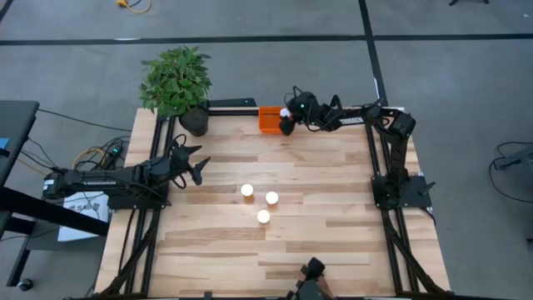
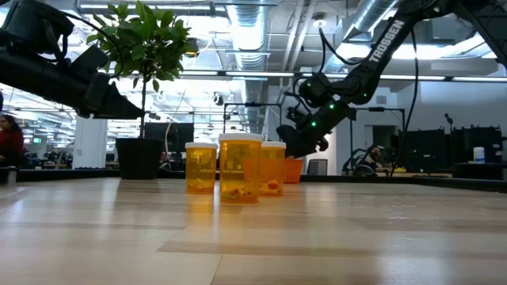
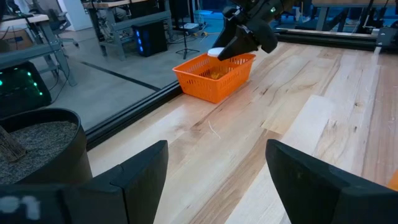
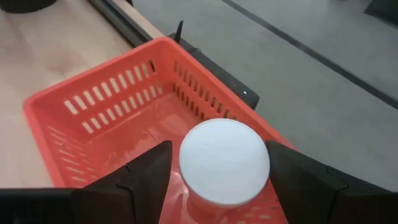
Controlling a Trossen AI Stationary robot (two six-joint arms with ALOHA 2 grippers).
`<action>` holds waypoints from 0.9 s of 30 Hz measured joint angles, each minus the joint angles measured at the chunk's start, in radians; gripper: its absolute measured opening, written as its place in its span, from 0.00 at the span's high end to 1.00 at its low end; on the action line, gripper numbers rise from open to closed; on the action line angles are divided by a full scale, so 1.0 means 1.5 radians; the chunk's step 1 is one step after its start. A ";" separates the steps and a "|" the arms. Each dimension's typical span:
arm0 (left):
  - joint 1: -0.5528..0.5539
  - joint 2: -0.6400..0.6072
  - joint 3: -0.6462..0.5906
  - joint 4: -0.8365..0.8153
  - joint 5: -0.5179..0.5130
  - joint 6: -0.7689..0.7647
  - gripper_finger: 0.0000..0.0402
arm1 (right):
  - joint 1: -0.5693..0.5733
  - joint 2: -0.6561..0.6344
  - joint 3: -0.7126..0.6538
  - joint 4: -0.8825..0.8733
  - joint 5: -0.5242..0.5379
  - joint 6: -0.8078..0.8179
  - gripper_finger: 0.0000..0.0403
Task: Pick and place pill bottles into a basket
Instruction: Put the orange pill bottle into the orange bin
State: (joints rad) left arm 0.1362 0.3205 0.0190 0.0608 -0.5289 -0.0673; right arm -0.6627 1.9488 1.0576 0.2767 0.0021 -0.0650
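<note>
The orange basket (image 1: 268,121) stands at the table's far edge; it also shows in the left wrist view (image 3: 214,78) and the right wrist view (image 4: 99,118). My right gripper (image 1: 286,119) is over the basket's right end, shut on a pill bottle with a white cap (image 4: 224,160). Three more pill bottles (image 1: 247,191) (image 1: 271,197) (image 1: 263,217) stand upright on their bases mid-table, and show in the low view (image 2: 239,168). My left gripper (image 1: 196,167) is open and empty at the table's left, its fingers (image 3: 140,177) wide apart. My right gripper pinches the pill bottle between its two fingers (image 4: 146,177), one on each side of the body just below the cap (image 4: 205,199). The fingers slant down from the table's right. The bottle stands upright inside the basket's walls; its base is hidden.
A potted plant (image 1: 176,79) in a dark pot (image 1: 194,122) stands at the far left corner, left of the basket. A black frame rail (image 1: 229,105) runs along the far edge. Bare wood lies between the three bottles and the basket.
</note>
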 joint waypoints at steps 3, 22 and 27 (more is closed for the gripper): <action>0.000 0.000 0.000 0.000 0.000 0.000 0.35 | 0.001 0.000 0.005 -0.003 0.001 -0.009 0.38; 0.000 0.000 0.000 0.000 0.000 0.000 0.35 | 0.001 0.000 0.007 -0.001 0.013 -0.028 0.38; 0.000 0.000 0.000 0.000 0.000 0.000 0.35 | 0.001 0.000 0.007 0.015 0.018 -0.033 0.38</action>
State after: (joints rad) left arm 0.1364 0.3203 0.0189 0.0608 -0.5293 -0.0673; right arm -0.6613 1.9488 1.0687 0.2985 0.0284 -0.1138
